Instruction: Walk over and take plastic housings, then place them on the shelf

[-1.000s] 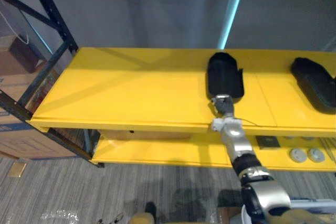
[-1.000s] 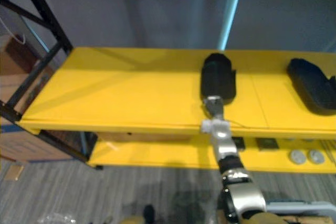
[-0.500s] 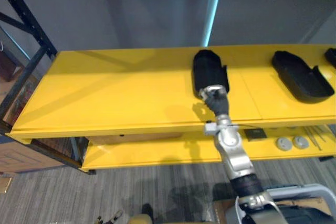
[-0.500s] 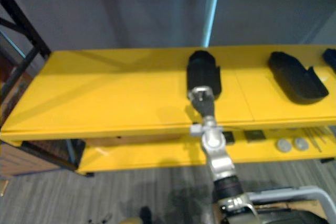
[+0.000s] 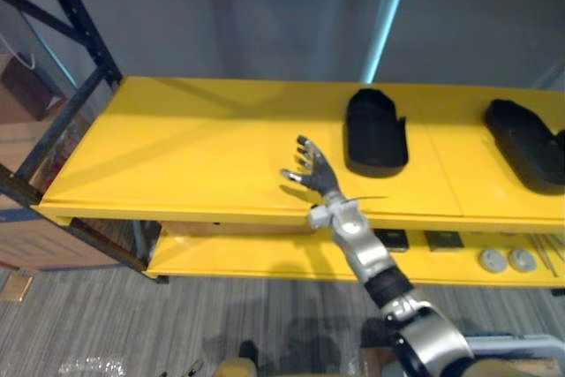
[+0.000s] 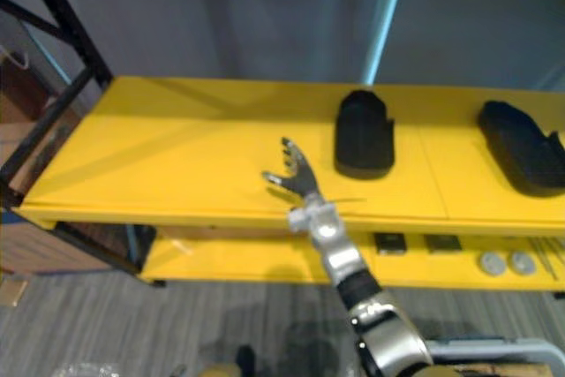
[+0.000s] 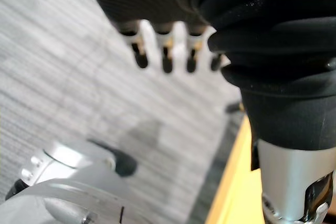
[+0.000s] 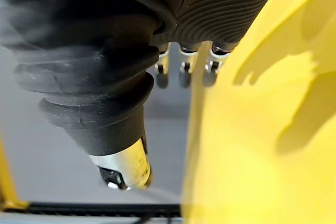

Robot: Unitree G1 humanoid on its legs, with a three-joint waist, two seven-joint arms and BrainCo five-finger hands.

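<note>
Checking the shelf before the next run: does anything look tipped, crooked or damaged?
Nothing stands out. The middle housing and the right housing lie flat on the yellow shelf; the right hand is open beside the middle one.

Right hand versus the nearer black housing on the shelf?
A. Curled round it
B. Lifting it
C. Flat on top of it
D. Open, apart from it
D: the right hand is spread open and empty over the yellow shelf, with a gap between it and the black housing.

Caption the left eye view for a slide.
Open right robot hand over yellow shelf, left of black housing; second housing farther right.
</note>
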